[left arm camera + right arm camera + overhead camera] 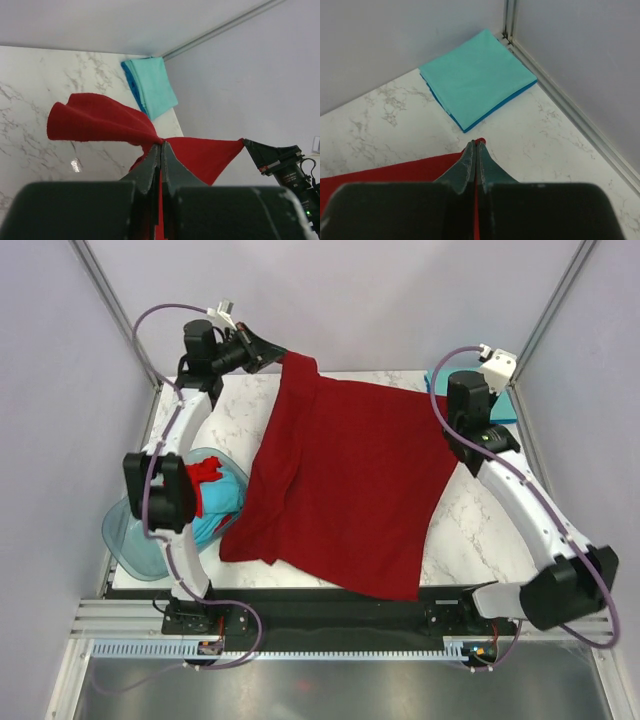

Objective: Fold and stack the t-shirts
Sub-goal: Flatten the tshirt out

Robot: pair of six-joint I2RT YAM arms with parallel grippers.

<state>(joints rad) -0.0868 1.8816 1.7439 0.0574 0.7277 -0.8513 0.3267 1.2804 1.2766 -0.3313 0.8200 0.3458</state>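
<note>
A dark red t-shirt (350,480) is stretched between both grippers and drapes over the marble table (465,530) to its near edge. My left gripper (272,352) is raised at the far left, shut on one corner of the shirt (100,120); its tips (161,145) pinch red cloth. My right gripper (476,143) is high over the table at the far right, shut on the other corner (395,172). Folded teal t-shirts (477,80) lie stacked in the far right corner, just beyond the right gripper. The left wrist view shows the stack (152,85) too.
A translucent blue-green basin (130,540) hangs over the table's left edge, holding crumpled teal (222,502) and red (205,472) t-shirts beside the left arm. Enclosure walls and corner posts (545,310) close in the back and sides.
</note>
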